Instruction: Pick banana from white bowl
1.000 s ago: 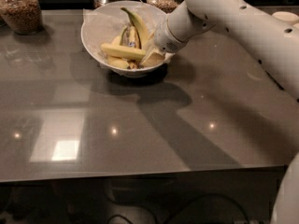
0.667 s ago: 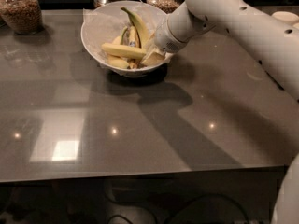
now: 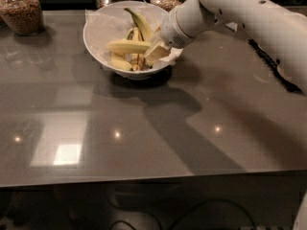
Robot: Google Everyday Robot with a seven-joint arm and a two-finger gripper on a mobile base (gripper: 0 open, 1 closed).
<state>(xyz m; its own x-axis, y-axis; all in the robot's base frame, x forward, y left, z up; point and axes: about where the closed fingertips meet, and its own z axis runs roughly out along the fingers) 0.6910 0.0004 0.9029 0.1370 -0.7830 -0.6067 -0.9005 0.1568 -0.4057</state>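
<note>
The white bowl (image 3: 95,38) sits in the upper centre of the frame on the grey table (image 3: 144,128), lined with crinkled paper (image 3: 103,23). The white arm (image 3: 240,8) reaches in from the upper right and puts the gripper (image 3: 151,51) inside the bowl at its right rim. Its tan fingers (image 3: 158,51) close narrowly on the right end of the banana (image 3: 125,46), which lies nearly level across the bowl above the other fruit. A more curved banana (image 3: 140,22) leans behind it. A jar (image 3: 21,13) stands at upper left.
</note>
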